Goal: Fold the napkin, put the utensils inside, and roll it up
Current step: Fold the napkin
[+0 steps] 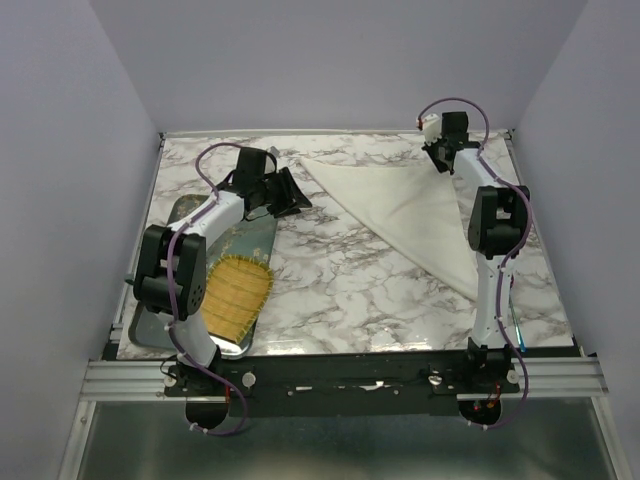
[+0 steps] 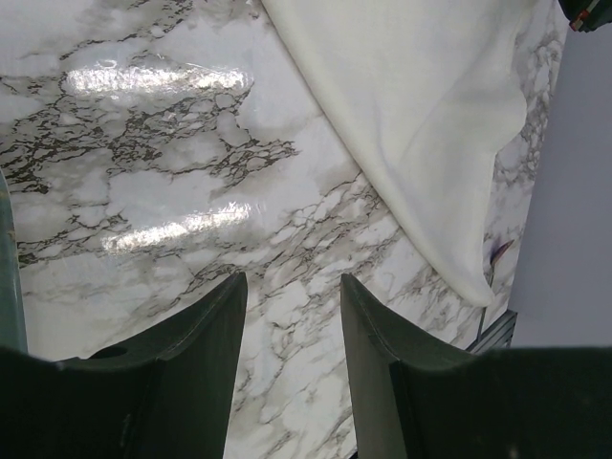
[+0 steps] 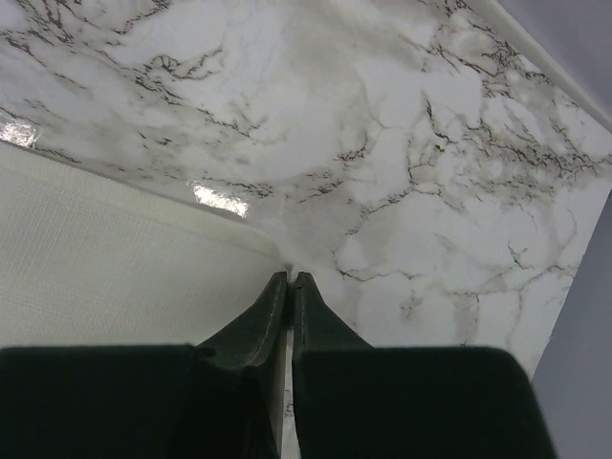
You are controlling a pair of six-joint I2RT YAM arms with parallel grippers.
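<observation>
The napkin (image 1: 400,205) is a cream-white cloth lying flat as a triangle on the right half of the marble table, also seen in the left wrist view (image 2: 402,105). My right gripper (image 1: 438,158) is at its far right corner. In the right wrist view its jaws (image 3: 290,277) are almost together, with the corner of the napkin (image 3: 115,268) at the tips. My left gripper (image 1: 290,195) hangs open over bare marble left of the napkin, with nothing between its fingers (image 2: 292,279). The spoon (image 1: 516,328) lies at the table's right edge near the napkin's near tip, its reddish bowl (image 2: 498,253) peeking out.
A metal tray (image 1: 170,215) sits along the left side with a yellow woven mat (image 1: 238,295) lying partly on it. Grey walls close in on the left, back and right sides. The right arm's base stands beside the spoon.
</observation>
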